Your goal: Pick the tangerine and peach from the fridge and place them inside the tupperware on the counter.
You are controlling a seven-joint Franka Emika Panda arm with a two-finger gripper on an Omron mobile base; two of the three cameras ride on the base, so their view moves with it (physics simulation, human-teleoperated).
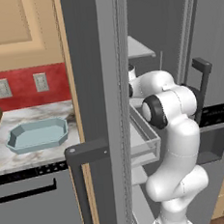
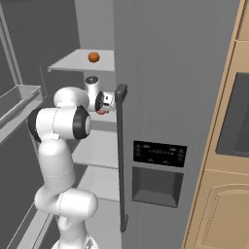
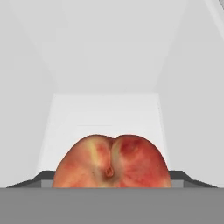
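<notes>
**Claw at peach, inside fridge**

Peach sits right at the claw in the hand view: round, matte red-orange skin with yellow streaks, crease running vertically, stem dimple facing camera; no clear long axis; lower part hidden by the claw's own grey body. In the right base view a reddish sliver at the claw is the same fruit, mostly hidden by the claw itself. Fingertips not distinguishable; cannot tell if claw is wide, narrow or gripping. Fridge: flat matte grey door, long dark bar handle, pale smooth shelves; interior walls plain white-grey. Tangerine: small orange sphere on the upper shelf, well above the claw. Tupperware: shallow pale blue-green elongated octagon, thick rim, long axis left-right, on the marbled surface; nothing visible inside. Arm wrist hidden behind the open door in left base view.
</notes>
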